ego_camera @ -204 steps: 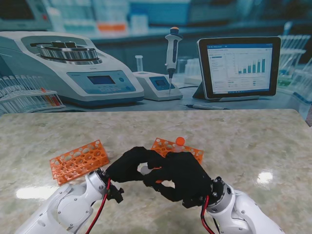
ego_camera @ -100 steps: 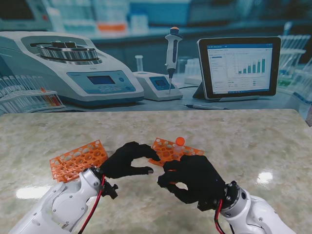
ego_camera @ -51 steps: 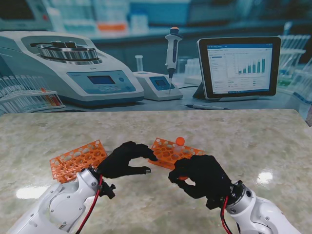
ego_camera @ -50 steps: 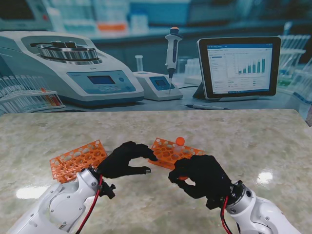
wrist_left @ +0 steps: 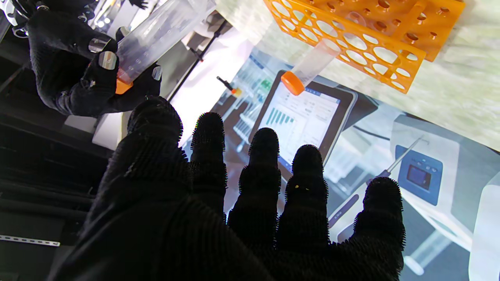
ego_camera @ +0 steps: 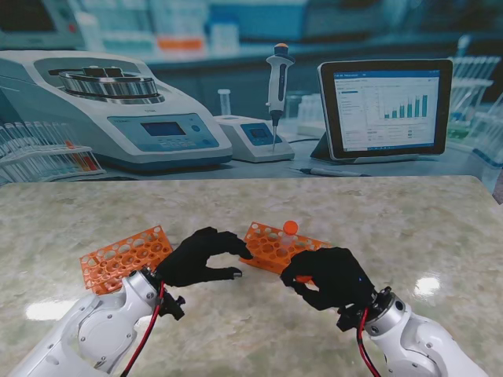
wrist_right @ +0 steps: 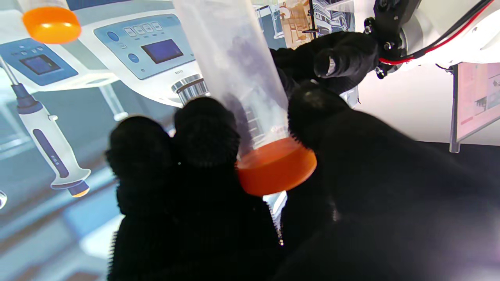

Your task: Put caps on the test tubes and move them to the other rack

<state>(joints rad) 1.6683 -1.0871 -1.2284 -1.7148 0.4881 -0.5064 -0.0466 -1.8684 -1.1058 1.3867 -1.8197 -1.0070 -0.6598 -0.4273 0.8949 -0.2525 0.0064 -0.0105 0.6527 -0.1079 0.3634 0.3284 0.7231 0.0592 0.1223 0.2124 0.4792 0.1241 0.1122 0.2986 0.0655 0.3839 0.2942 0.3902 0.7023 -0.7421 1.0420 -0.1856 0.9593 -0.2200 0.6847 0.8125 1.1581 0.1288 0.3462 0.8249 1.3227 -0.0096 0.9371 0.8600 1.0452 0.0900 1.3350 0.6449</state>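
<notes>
My right hand (ego_camera: 330,276) is shut on a clear test tube (wrist_right: 234,58) with an orange cap (wrist_right: 275,168), gripped near the cap; my fingers mostly hide it in the stand view. It hangs just in front of the right orange rack (ego_camera: 271,242). In that rack a second capped tube (wrist_left: 308,66) stands upright, its orange cap (ego_camera: 290,228) showing. My left hand (ego_camera: 200,255) hovers open between the two racks, fingers (wrist_left: 265,156) spread and holding nothing. The left orange rack (ego_camera: 126,258) lies tilted, its holes with no tubes in them.
A backdrop picture of lab gear rises behind the marble table (ego_camera: 409,220): a centrifuge (ego_camera: 118,110), a pipette (ego_camera: 277,86) and a tablet (ego_camera: 385,106). Both forearms come up from the near corners.
The two hands, joined on the tube two seconds ago, have come apart. My right hand has drawn right and down with the capped tube. My left hand stays between the racks.
</notes>
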